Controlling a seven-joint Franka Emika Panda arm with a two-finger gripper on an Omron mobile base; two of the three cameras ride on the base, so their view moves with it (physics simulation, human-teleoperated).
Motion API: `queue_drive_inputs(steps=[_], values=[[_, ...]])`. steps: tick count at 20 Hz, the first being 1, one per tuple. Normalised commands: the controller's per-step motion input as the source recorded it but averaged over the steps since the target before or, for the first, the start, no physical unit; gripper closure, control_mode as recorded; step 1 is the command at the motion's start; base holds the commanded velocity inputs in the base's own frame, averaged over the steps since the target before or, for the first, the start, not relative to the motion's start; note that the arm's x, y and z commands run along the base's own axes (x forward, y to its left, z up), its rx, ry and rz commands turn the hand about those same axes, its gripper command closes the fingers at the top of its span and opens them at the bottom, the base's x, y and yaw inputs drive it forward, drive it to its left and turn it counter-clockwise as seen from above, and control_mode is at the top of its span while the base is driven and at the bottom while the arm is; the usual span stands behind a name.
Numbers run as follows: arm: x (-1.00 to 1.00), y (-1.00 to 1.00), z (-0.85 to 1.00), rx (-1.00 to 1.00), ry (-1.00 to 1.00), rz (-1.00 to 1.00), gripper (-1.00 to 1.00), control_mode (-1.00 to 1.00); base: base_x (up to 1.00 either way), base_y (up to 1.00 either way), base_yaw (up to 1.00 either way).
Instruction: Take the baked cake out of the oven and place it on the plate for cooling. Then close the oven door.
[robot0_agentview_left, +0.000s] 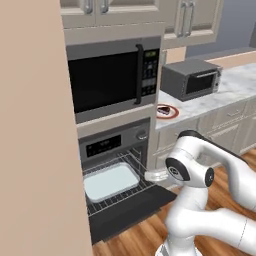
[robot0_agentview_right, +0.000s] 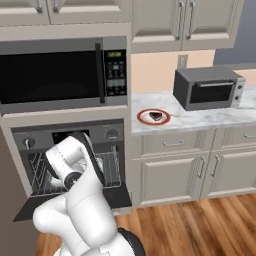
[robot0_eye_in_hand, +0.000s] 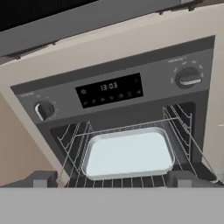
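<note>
Oven (robot0_agentview_left: 116, 145) sits under the microwave (robot0_agentview_left: 112, 77), its door (robot0_agentview_left: 132, 210) dropped open flat and a pale tray (robot0_eye_in_hand: 127, 154) on the wire rack (robot0_eye_in_hand: 74, 133) inside. Gripper (robot0_eye_in_hand: 113, 178) faces the oven cavity with fingers spread wide, holding nothing. To the right of the oven, on the marble counter (robot0_agentview_right: 200, 119), the cake (robot0_agentview_right: 155, 116) lies on the red-rimmed plate (robot0_agentview_right: 145, 119), and the toaster oven (robot0_agentview_right: 207, 87) stands further right.

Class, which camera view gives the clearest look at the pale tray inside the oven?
The hand view: the tray lies whole and central on the wire rack. The left base view shows it smaller, at an angle. In the right base view the arm covers most of it.
</note>
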Motion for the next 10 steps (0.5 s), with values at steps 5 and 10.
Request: queue_drive_inputs(steps=[5,10], values=[[0.00,0.00,0.00,0.00,0.00,0.00,-1.00,1.00,0.29,0.49,-0.02],[0.00,0.00,0.00,0.00,0.00,0.00,-1.00,1.00,0.21,0.49,-0.01]])
